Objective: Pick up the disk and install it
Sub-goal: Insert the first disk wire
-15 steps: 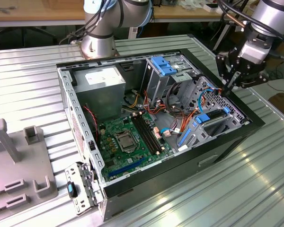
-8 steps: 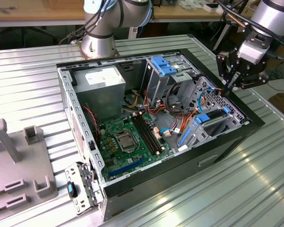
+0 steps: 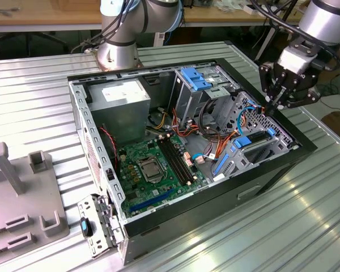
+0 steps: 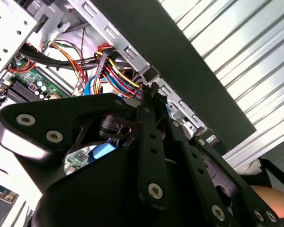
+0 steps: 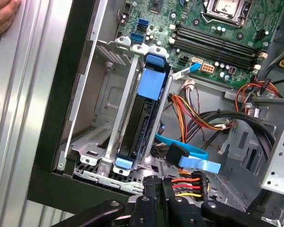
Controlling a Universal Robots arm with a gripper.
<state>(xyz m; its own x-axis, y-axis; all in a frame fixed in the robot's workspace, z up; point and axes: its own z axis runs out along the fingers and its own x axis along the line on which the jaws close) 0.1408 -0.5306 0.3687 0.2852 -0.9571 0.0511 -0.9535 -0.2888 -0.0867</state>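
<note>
The disk (image 5: pixel 143 118), dark grey with bright blue rails and end tabs, sits edge-on in the metal drive bay at the front corner of the open computer case (image 3: pixel 283 161). In the exterior view the disk (image 3: pixel 254 140) lies in that bay on the exterior view's right side. My gripper (image 3: pixel 270 104) hovers just above the bay's far end, close to the bundle of coloured power wires (image 4: pixel 116 78). Its black fingers (image 4: pixel 154 101) are closed on the black connector at the end of those wires. In the first wrist view the gripper (image 5: pixel 154 187) is just off the disk's near blue tab.
The green motherboard (image 3: pixel 153 164), power supply (image 3: pixel 122 99) and a tall metal cage with a blue bracket (image 3: pixel 195 79) fill the case. A flat blue cable (image 5: pixel 194 158) runs beside the bay. A hand (image 5: pixel 2 16) rests on the ribbed metal table (image 3: pixel 306 221). Grey fixtures (image 3: pixel 22 187) stand at the exterior view's left.
</note>
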